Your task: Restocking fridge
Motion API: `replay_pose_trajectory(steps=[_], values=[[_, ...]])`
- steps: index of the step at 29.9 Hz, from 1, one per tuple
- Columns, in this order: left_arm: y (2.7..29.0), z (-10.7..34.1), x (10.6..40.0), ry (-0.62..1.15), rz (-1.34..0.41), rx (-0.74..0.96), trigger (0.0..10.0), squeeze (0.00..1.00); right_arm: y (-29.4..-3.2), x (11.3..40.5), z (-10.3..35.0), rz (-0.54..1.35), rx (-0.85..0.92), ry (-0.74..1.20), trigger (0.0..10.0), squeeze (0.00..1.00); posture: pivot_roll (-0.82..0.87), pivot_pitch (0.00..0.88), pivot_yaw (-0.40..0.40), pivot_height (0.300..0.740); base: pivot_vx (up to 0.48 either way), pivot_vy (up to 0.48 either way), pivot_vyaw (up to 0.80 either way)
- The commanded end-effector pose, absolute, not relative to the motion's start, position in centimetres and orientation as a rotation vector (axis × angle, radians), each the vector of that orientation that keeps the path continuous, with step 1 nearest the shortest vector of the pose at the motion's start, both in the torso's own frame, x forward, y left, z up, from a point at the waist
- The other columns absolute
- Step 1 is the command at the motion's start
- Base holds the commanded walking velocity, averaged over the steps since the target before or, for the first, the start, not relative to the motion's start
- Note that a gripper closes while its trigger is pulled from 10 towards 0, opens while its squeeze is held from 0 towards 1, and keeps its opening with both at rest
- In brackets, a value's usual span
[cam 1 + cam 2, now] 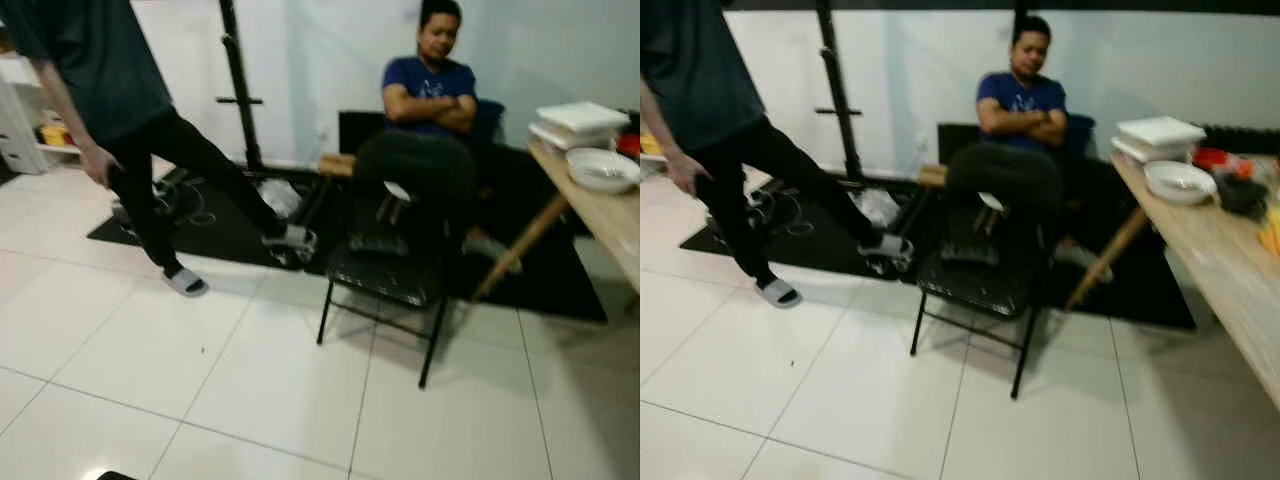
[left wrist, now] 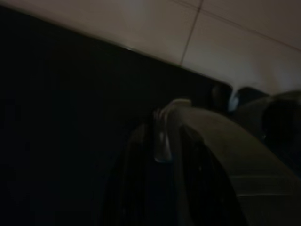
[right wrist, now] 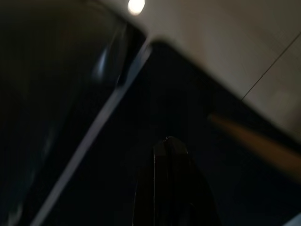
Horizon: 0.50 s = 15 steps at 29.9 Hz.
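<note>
Two people (image 1: 430, 90), black chair (image 1: 385, 270), seemingly wooden table (image 1: 1225, 255)

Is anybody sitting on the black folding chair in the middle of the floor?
No, the black folding chair has a bare seat; the seated person sits behind it.

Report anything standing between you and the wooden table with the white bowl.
Nothing visible does: the wooden table lies right across bare tiles; the black folding chair stands left of that path.
</note>
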<state>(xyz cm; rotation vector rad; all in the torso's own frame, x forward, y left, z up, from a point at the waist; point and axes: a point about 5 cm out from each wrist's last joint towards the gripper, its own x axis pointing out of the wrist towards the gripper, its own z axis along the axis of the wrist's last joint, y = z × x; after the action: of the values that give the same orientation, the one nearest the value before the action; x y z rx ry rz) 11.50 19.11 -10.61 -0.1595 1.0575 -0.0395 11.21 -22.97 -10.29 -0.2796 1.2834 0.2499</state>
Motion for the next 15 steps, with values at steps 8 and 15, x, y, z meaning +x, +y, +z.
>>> replay_pose_trajectory(steps=[8,15], values=[[19.32,-10.87,10.61,1.094,-0.038,-0.155,10.0,0.0,-22.58,10.2,-10.66,0.26,-0.271,1.316,10.0,0.0,-0.07,0.0,0.027,0.74,0.318,0.0,-0.76],[19.37,-10.84,10.68,1.092,-0.04,-0.153,10.0,0.0,-22.44,10.13,-10.71,0.263,-0.272,1.32,10.0,0.0,-0.07,0.0,0.027,0.74,0.316,0.0,-0.75]])
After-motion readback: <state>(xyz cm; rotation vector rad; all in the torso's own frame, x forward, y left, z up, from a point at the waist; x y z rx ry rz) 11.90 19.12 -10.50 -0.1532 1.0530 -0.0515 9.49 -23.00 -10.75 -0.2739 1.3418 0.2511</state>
